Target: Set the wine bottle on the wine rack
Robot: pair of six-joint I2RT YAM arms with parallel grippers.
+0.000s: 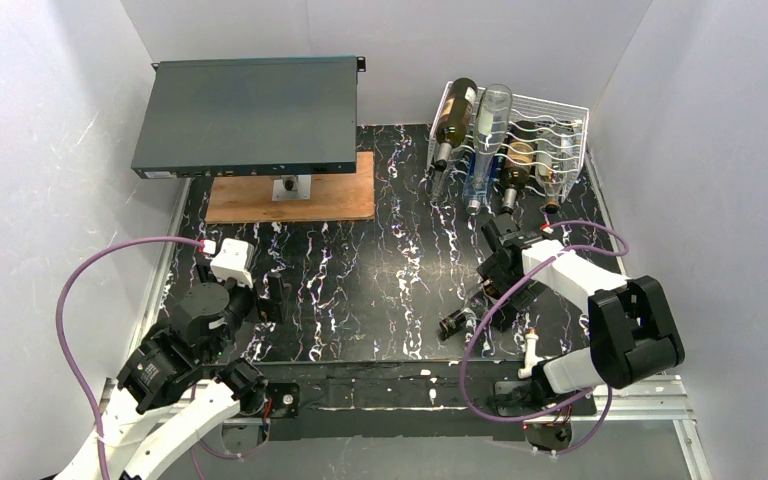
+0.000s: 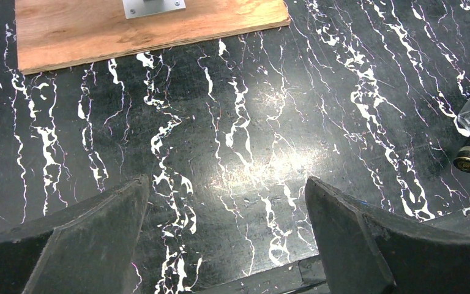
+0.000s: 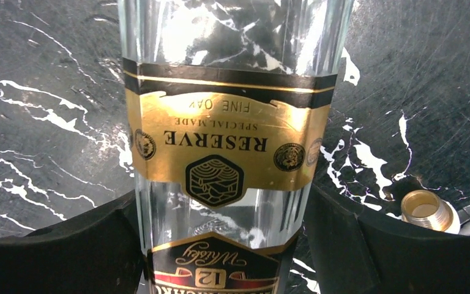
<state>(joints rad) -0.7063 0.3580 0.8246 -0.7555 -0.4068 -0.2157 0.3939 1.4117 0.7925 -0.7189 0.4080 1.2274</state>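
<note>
The wine bottle (image 3: 226, 141) is clear glass with a gold and black label. It lies on the black marbled table, its neck (image 1: 457, 322) pointing left and toward the near edge. My right gripper (image 3: 223, 211) is low over the bottle's body, one finger on each side and close to the glass, jaws still open; in the top view this gripper (image 1: 487, 295) covers most of the bottle. The white wire wine rack (image 1: 572, 108) stands at the back right and holds several bottles. My left gripper (image 2: 226, 184) hovers open over bare table at the near left, nothing between its fingers.
A dark flat metal box (image 1: 245, 115) sits on a stand on a wooden board (image 1: 345, 200) at the back left. A fitting's gold threaded end (image 3: 427, 211) lies just right of my right gripper. White walls close in the table on three sides.
</note>
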